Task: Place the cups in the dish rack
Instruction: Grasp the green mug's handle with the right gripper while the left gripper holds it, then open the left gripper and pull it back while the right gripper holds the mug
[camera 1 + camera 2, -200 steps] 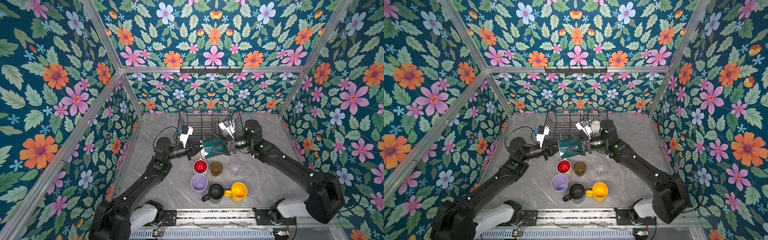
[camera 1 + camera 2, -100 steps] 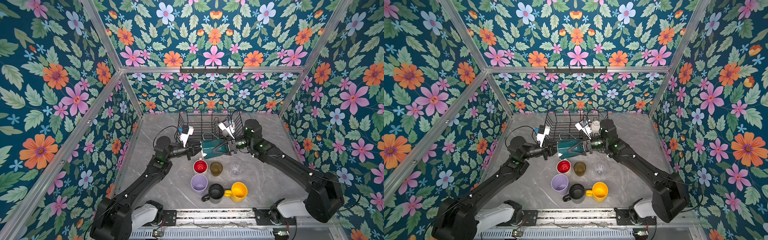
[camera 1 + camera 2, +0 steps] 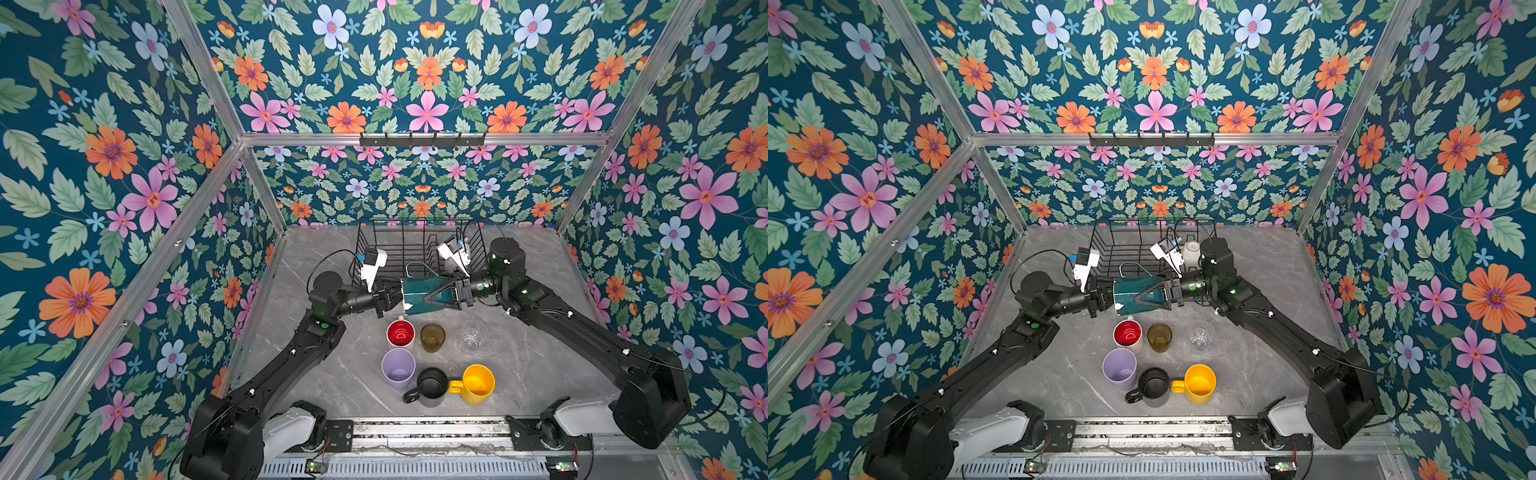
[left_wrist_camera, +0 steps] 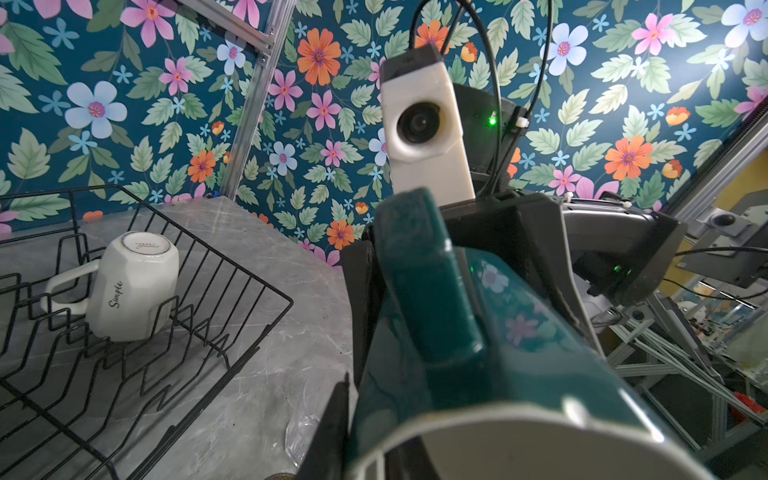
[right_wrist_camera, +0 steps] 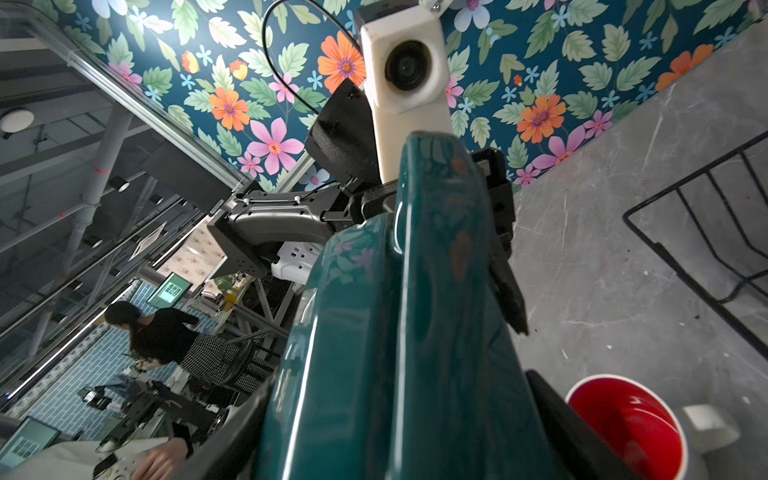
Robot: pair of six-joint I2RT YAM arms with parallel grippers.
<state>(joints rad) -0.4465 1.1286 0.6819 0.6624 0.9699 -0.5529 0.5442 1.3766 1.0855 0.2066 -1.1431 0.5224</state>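
A dark-green mug [image 3: 415,293] [image 3: 1128,293] with a cream inside lies on its side in the air in front of the dish rack [image 3: 399,249] [image 3: 1125,249]. My right gripper [image 3: 424,299] is shut on its body, with a finger [image 5: 561,415] along each side. My left gripper [image 3: 395,297] straddles the rim. Its outer finger [image 4: 338,415] stands a sliver off the wall, so it is open. A cream mug [image 4: 129,291] [image 3: 1191,251] rests bottom-up in the rack.
On the marble table in front stand a white mug with a red inside [image 3: 400,332], an amber glass [image 3: 432,337], a clear glass [image 3: 471,334], a lilac tumbler [image 3: 398,368], a black mug [image 3: 432,384] and a yellow mug [image 3: 478,383]. A black hook rail [image 3: 422,140] hangs on the back frame.
My right jaws have closed in on the green mug's body. My left jaws have eased apart at its rim. The mug has hardly moved.
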